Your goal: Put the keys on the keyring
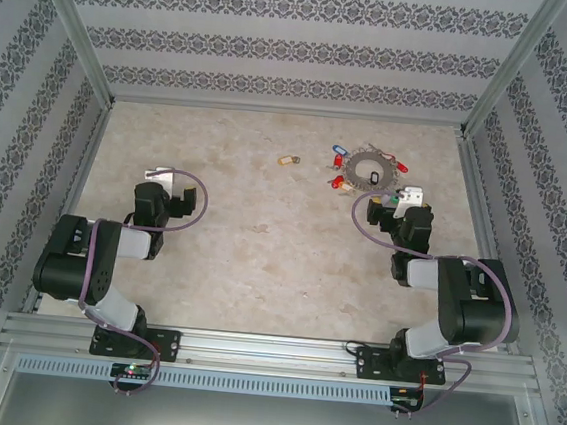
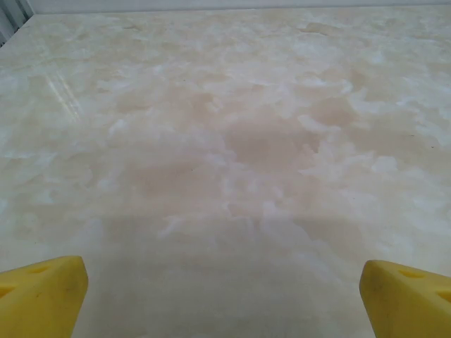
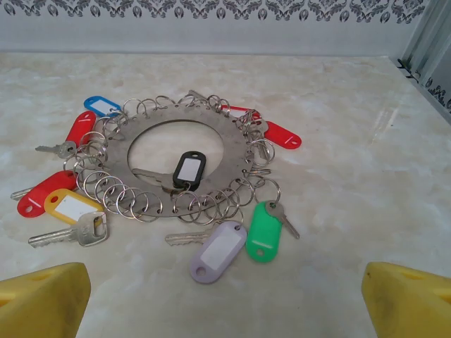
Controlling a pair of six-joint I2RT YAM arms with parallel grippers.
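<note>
From the right wrist camera I see the keyring (image 3: pixel 183 114) lying flat on the marble-look surface (image 3: pixel 366 190), ahead of the right pincer (image 3: pixel 225 296). Its yellow fingertips (image 3: pixel 42 299) are cut off by the bottom corners of the frame, spread wide with nothing between them. The keys (image 3: pixel 67 236) fan around the ring's rim on small wire loops. I can pick out a blue tag (image 3: pixel 102 105), a yellow tag (image 3: pixel 70 208), a lilac tag (image 3: pixel 218 251), a green tag (image 3: pixel 264 231) and red ones on both sides, and a black tag (image 3: pixel 189 169) rests inside the open centre. Several key blades are tucked under the ring or the loops, so I cannot tell which keys are actually threaded and which only lie against the rim. From the overhead camera the keyring (image 1: pixel 373 171) sits far right on the surface, just beyond the right pincer (image 1: pixel 411 197), and its tags are mere specks of colour. One loose tagged key (image 1: pixel 289 160) lies apart to its left, too small to make out. The left pincer (image 1: pixel 162 174) hovers well away on the left side. Its wrist camera shows the left pincer (image 2: pixel 225 289) spread wide over bare surface, its fingertips cropped at the frame's lower corners.
</note>
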